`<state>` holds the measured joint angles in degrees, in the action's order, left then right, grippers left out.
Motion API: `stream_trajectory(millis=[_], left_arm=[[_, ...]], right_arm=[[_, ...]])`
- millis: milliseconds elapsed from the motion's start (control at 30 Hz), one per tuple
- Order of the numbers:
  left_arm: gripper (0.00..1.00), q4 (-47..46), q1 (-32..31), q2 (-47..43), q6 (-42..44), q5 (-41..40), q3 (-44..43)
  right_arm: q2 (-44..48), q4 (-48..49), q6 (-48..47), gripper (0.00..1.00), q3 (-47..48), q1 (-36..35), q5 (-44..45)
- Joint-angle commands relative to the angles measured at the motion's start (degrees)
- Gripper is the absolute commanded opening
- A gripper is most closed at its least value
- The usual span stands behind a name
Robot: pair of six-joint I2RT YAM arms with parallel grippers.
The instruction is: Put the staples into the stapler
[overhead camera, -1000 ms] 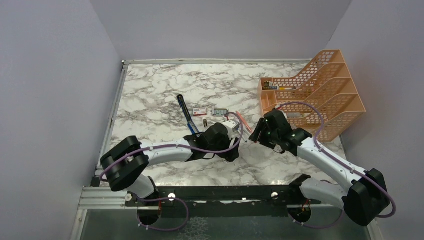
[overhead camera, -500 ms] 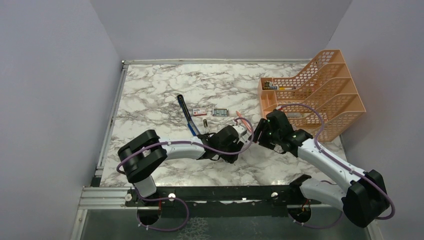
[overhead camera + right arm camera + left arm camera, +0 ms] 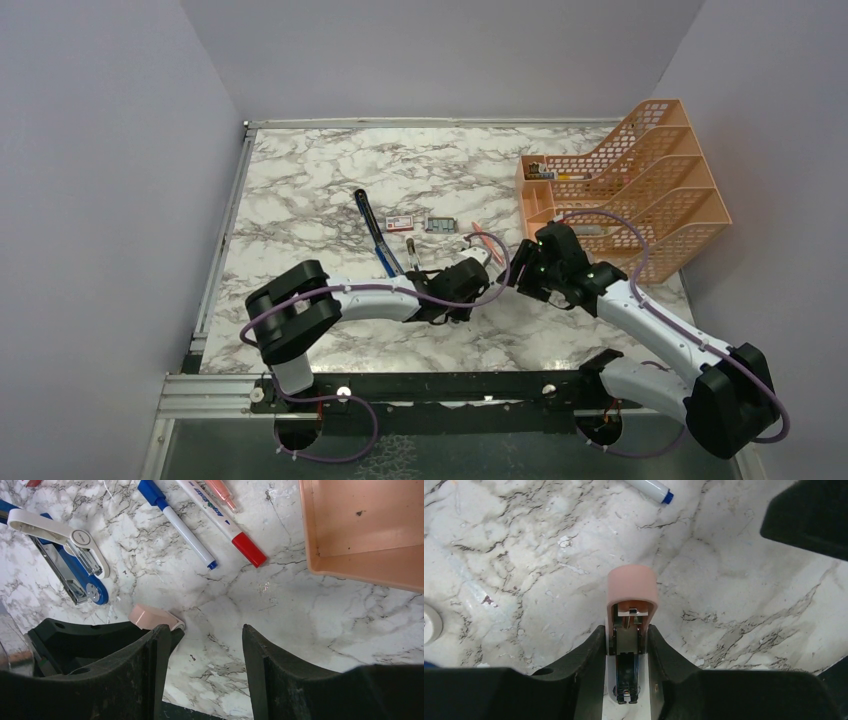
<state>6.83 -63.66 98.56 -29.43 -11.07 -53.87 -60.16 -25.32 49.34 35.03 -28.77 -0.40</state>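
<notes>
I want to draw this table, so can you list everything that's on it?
stapler: one, blue, open, mid-table
staple box: one, red-and-white, right of stapler
staple tray: one, grey, right of box
blue-capped pen: one, near organiser
red-capped pen: one, beside it
pink pen: one, beside those
pink-topped gadget: one, in left end effector
organiser: one, peach, right side
table: one, white marble
left end effector: one, black, closed on gadget
right end effector: one, black, open, empty

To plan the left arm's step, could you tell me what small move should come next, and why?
Probably a slight lift of the pink item to test the hold: the left gripper has its fingers against both sides, and it rests on the table.
</notes>
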Motion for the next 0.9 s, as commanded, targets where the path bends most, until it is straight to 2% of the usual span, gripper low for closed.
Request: stream_trajectory(millis=[0, 367, 533, 867], left_arm=[[0.23, 9.7, 0.4, -1.2, -8.5, -9.9, 1.9], [0.23, 21.2, 0.5, -13.2, -24.1, -15.9, 12.3], [0.23, 24.6, 2.7, -17.2, -29.3, -18.8, 16.0], [0.23, 25.1, 17.0, -28.3, -27.8, -19.4, 21.6]], right_arm=[[1.1, 1.4, -0.9, 0.59, -0.7, 0.4, -1.3], [0.1, 2.8, -0.8, 0.59, -1.0, 0.5, -2.9], [-0.7, 3.2, -1.5, 0.59, -1.0, 0.4, -3.5], [-1.2, 3.4, -2.6, 0.59, -0.6, 0.5, -3.9]])
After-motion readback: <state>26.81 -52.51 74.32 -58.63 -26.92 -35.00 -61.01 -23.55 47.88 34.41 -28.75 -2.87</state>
